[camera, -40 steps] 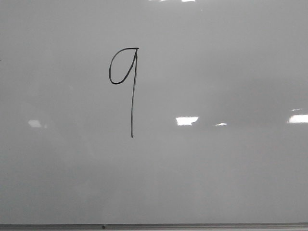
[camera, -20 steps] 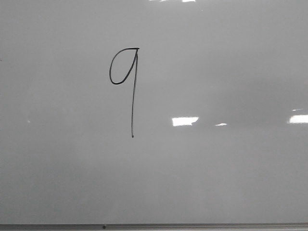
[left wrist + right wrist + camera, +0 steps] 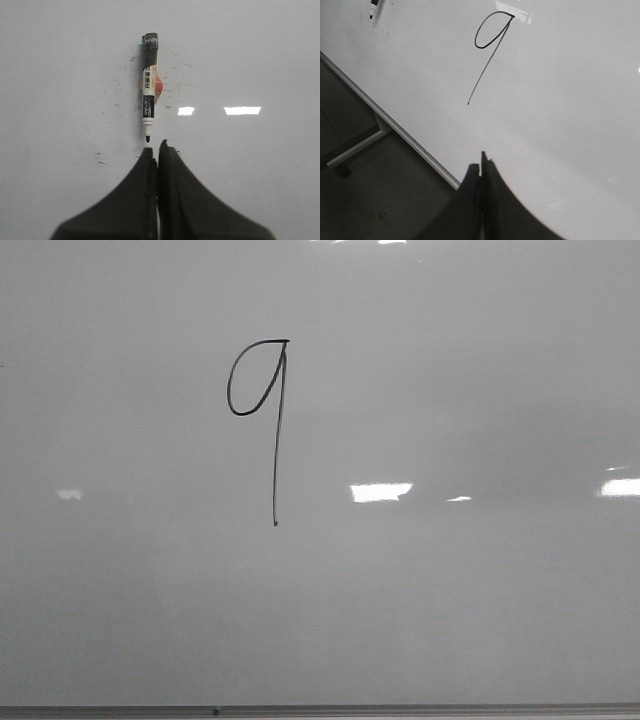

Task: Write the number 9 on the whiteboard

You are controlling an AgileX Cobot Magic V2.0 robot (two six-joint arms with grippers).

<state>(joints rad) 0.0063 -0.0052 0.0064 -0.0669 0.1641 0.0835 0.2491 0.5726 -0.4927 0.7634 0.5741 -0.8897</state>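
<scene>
A: Left tool, tips pressed together and empty, faces the marker stuck on the whiteboard.

B: Number 9 sits left of centre, probably complete. Right tool also closed; back away cleanly, no smudging.

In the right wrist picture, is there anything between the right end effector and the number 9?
No. In the right wrist view only bare whiteboard lies between the shut right end effector and the number 9.
</scene>
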